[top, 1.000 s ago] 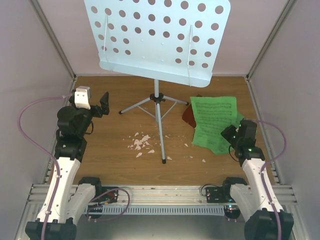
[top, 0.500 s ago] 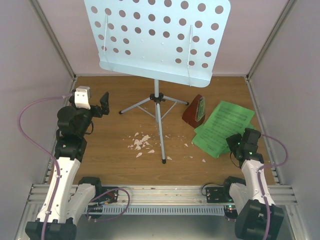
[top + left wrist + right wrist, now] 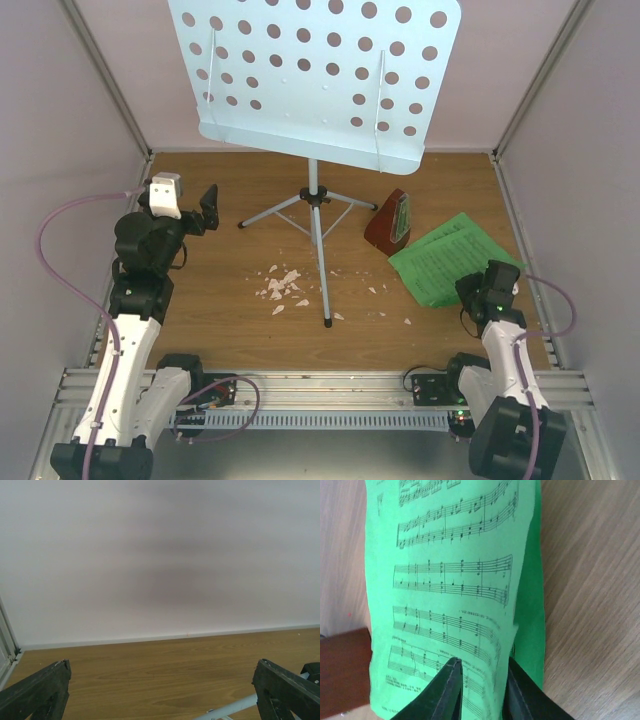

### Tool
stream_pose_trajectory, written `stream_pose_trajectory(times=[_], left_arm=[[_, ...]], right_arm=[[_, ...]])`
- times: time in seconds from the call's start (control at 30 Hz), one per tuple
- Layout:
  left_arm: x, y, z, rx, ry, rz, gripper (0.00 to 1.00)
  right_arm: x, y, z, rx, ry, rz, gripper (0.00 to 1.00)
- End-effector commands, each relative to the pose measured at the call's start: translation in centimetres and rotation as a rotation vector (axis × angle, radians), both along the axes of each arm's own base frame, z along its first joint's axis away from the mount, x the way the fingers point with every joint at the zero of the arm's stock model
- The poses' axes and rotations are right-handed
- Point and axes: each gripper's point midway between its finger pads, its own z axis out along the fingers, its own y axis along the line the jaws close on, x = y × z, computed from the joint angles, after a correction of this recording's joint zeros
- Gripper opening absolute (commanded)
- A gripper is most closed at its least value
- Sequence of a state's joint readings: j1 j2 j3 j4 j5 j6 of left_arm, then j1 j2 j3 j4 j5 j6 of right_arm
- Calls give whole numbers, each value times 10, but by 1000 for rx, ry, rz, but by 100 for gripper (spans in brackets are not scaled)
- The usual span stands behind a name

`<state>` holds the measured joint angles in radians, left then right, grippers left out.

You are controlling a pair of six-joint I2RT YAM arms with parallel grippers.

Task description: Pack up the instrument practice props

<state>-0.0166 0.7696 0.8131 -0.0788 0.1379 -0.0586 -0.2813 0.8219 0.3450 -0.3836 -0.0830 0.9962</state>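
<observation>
Where the bright green sheet music lies, on the right side of the wooden counter, at least two pages overlap, slightly fanned and angled, with printed staves facing up. The right hand is letting go of the near corner of the stack. In the right wrist view its two dark fingers are drawn close together, one on top of the upper page and the other against a second green layer below, but the right hand is loosening its hold on the paper. Whether that corner is lifted off the wood cannot be told.

Just beside the pages on their left stands the small reddish-brown metronome, upright. From the wrist its brown side shows at the lower left, with the paper's edge right against it.

Left of the metronome stands the pale blue perforated music stand. Its desk is tilted high over the back of the counter, and its grey tripod legs are spread on the wood. White crumbs lie scattered by the leg nearest the arms.

Well apart, at the far left, the left hand hangs above the counter with its jaws spread wide, grasping nothing. Its own camera shows the left hand facing the pale wall, with one stand leg low at the right.
</observation>
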Motion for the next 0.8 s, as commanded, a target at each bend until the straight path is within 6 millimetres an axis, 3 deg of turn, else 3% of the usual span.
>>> stream_pose_trajectory(times=[0.0,0.03,0.17,0.23,0.33,0.47,0.53,0.6,0.7,0.77], left_arm=[[-2,2,5,9,-30,4,99],[-1,2,5,9,-30,4,99],[-1,2,3,9,-25,5,99],[-2,1,3,12,-27,0,99],[-2,-3,2,10,-24,-23,99],[0,-9,-2,-4,-10,-58,99],[1,-15,-4,-14,3,-94,91],[3,-23,-9,-48,32,-137,83],[-1,-46,-17,-129,73,-237,77],[-6,-65,-34,-203,124,-300,75]], right_arm=[[0,-9,2,-33,-12,-35,35],[-1,-10,3,-40,-15,-39,44],[-2,-21,17,-103,-22,-64,59],[-1,-30,33,-160,-37,-84,72],[2,-42,67,-250,-92,-99,98],[13,-39,122,-325,-232,-36,100],[27,-23,146,-330,-341,74,100],[43,6,167,-283,-468,239,100],[58,50,177,-150,-569,456,100],[64,76,176,-63,-578,562,100]])
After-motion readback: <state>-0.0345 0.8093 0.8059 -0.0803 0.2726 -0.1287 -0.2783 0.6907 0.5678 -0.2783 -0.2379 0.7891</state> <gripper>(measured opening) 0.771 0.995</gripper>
